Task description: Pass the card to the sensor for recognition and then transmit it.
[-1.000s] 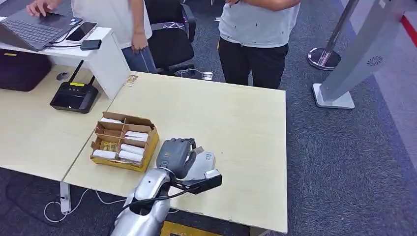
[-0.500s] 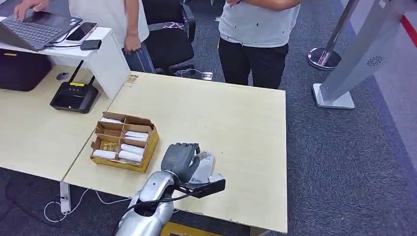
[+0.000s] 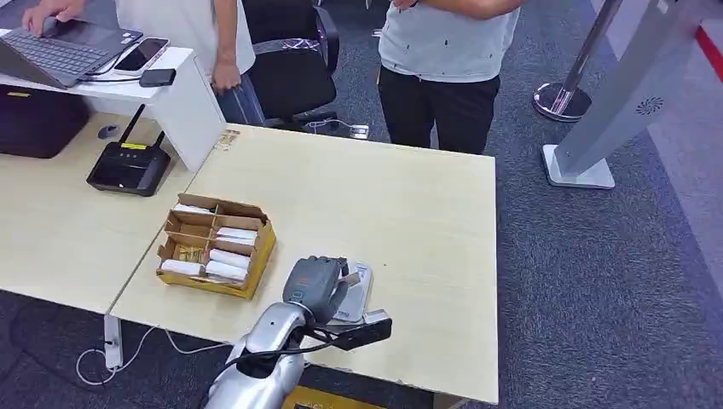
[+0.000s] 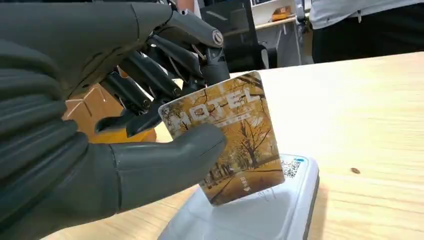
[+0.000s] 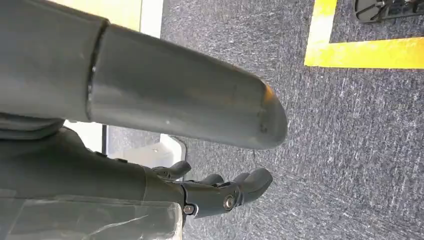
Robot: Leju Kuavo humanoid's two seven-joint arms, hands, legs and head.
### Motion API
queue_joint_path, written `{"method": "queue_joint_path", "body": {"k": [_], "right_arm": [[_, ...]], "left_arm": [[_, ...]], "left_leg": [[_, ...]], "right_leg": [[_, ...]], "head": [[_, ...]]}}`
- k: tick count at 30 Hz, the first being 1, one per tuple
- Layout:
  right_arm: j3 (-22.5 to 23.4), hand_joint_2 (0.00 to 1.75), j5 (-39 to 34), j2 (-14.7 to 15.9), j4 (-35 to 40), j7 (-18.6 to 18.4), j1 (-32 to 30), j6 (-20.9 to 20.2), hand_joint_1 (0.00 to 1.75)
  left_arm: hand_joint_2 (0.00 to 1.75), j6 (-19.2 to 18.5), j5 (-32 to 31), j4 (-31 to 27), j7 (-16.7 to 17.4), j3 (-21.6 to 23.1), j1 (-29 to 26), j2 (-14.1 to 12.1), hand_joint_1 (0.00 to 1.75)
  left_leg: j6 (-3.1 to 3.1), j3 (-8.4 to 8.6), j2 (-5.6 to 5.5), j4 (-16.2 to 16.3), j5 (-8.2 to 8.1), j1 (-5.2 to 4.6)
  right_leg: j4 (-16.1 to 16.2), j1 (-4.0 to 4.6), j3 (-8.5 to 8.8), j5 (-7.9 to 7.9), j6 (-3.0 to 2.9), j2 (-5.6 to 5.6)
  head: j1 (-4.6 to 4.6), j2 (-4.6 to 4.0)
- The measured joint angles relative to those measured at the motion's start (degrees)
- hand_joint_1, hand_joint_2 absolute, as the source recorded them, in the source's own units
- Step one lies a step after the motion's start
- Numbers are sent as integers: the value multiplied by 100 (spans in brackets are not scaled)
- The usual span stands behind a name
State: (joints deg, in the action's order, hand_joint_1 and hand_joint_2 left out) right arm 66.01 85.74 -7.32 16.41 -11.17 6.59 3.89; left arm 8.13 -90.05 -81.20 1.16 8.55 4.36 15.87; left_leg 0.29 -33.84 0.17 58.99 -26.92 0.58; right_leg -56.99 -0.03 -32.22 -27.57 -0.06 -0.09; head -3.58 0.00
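My left hand (image 3: 315,285) pinches a hotel card (image 4: 235,135) between thumb and fingers near the table's front edge. The card is printed with yellow autumn trees and the word HOTEL. It stands tilted over a flat white-grey sensor (image 4: 260,215), its lower edge at or just above the sensor's top; I cannot tell if they touch. In the head view the sensor (image 3: 358,294) shows partly beside my left hand, with the card's end sticking out between thumb and fingers. My right hand (image 5: 220,195) hangs over the carpet, empty, its fingers loosely apart.
A cardboard box (image 3: 217,245) with dividers and white rolls stands left of my hand. A black router (image 3: 128,168) sits on the neighbouring desk. One person (image 3: 443,60) stands at the table's far edge, another (image 3: 205,43) at a laptop (image 3: 60,47).
My left hand has drawn a little nearer the front edge and lower, bringing the card down over the sensor. The person at the laptop shifted their hands.
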Motion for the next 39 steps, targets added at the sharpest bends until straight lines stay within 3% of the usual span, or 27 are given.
{"method": "queue_joint_path", "body": {"k": [19,23,32,39], "right_arm": [[2,0,6,0,-2,9,0,2,0],[4,0,31,0,-9,26,-1,-2,0],[15,0,142,9,-22,55,-1,-26,0],[15,0,243,15,-44,98,0,-42,0]], "left_arm": [[175,63,-2,39,197,37,14,-7,175],[175,103,-2,-20,461,37,52,-57,175],[175,-118,-4,-845,1229,37,811,-873,175],[175,-352,-4,-988,1589,31,1559,-1603,175]], "left_leg": [[0,6,0,0,0,0],[0,6,0,0,0,1],[-7,6,-1,-2,9,4],[-11,6,-1,-2,12,4]], "right_leg": [[0,0,6,0,0,0],[0,0,6,1,-1,0],[-5,4,6,3,-4,-1],[-6,4,6,3,-4,-1]], "head": [[0,0],[0,0],[0,0],[0,0]]}}
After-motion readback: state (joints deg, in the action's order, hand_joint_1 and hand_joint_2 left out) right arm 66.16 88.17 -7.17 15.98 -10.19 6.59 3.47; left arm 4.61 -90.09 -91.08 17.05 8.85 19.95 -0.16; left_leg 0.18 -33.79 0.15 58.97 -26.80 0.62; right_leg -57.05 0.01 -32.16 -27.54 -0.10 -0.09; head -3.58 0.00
